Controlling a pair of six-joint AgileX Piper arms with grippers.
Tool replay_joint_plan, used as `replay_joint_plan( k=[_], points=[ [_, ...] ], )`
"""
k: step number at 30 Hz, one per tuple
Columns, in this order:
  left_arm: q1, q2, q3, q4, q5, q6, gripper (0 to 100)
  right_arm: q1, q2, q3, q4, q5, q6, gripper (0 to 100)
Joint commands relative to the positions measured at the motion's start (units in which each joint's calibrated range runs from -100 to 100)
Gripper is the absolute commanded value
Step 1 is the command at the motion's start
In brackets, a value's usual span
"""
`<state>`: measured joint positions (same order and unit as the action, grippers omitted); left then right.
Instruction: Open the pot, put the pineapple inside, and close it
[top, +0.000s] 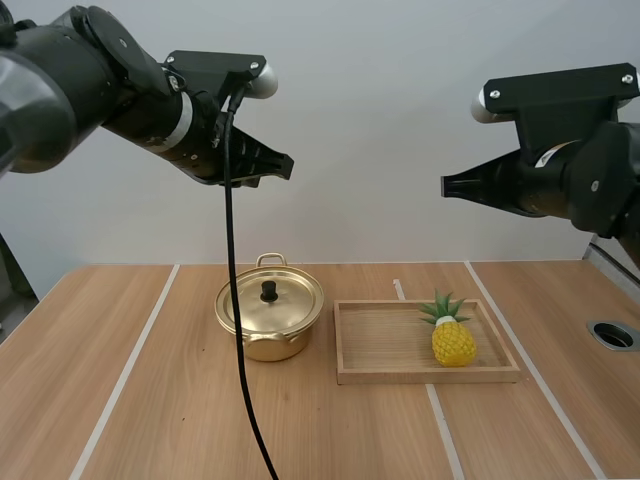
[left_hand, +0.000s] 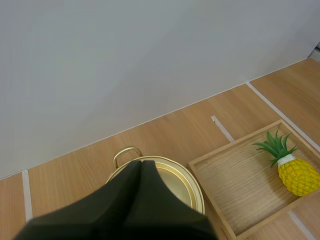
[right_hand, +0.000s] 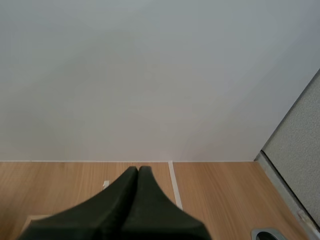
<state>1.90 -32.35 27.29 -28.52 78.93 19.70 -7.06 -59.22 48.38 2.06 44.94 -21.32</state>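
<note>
A gold pot with its lid on and a black knob stands on the table. Right of it, a yellow pineapple with a green crown lies in the wooden tray. My left gripper hangs high above the pot, fingers together as one dark wedge over the pot's rim. The pineapple in the tray lies beside the pot. My right gripper floats high above the tray, its fingers also lying together with nothing held.
The wooden table carries white tape lines. A round metal hole sits near its right edge, by a grey partition. A plain white wall rises behind the table.
</note>
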Motion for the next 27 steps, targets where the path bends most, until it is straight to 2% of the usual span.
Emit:
replay_joint_plan(
  k=[1,3,6,8,9,11,16,21,27],
  points=[
    [0.03,-0.15,-0.41,-0.16,-0.14,0.19,17,-0.2,-0.11,-0.44,-1.53,1.62,-0.31,0],
    [0.03,-0.15,-0.41,-0.16,0.28,0.19,37,-0.2,-0.11,-0.44,-1.67,2.02,-0.31,0],
    [0.03,-0.15,-0.41,-0.16,0.63,0.19,76,-0.2,-0.11,-0.44,-2.06,2.19,-0.31,0],
    [0.03,-0.15,-0.41,-0.05,0.96,0.19,93,-0.2,-0.11,-0.44,-2.06,2.19,-0.31,0],
    [0.03,-0.15,-0.41,0.03,1.43,0.19,97,-0.2,-0.11,-0.44,-2.06,2.19,-0.31,0],
    [0.03,-0.15,-0.41,0.13,2.98,0.19,99,-0.2,-0.11,-0.44,-2.06,2.19,-0.31,0],
    [0.03,-0.15,0.82,0.0,4.28,0.95,99,-0.2,-0.11,-0.44,-2.06,2.72,-0.31,0],
    [0.03,-0.1,6.41,-0.8,-4.35,4.65,99,-0.2,-0.11,-0.44,-2.06,2.72,-0.31,0],
    [0.03,-0.1,12.94,-5.08,-13.69,9.65,99,-0.2,-0.11,-0.44,-2.06,2.57,-0.31,0]
  ],
)
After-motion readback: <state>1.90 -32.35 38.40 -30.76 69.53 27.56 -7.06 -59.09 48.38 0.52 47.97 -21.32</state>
